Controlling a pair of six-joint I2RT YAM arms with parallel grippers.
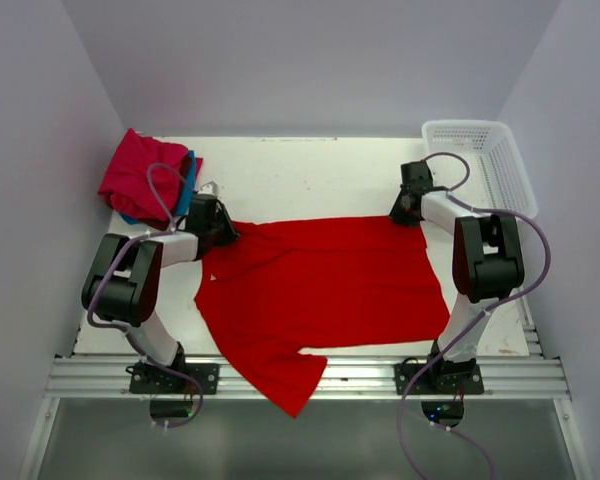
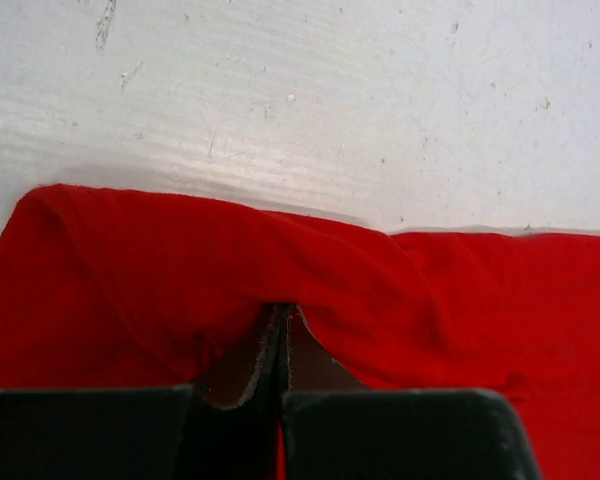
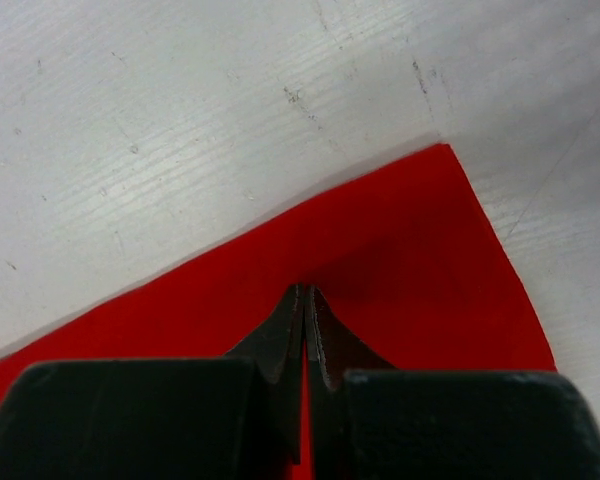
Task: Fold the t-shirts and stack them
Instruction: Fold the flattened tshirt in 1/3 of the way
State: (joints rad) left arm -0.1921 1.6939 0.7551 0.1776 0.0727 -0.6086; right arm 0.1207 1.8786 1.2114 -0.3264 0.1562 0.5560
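The red t-shirt (image 1: 320,285) is laid on the worktop (image 1: 300,170) with its long axis left to right, between the two arms. Its far edge is held at both ends. The left pincer (image 1: 223,228) is closed on the far-left cloth and the right pincer (image 1: 405,212) on the far-right corner. A flat pull toward the far side is judged next.

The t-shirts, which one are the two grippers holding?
The bright red t-shirt, spread out between the arms: the left gripper and right gripper are each shut on its far edge. The crimson-pink t-shirt and teal-blue t-shirt lie piled far left, untouched.
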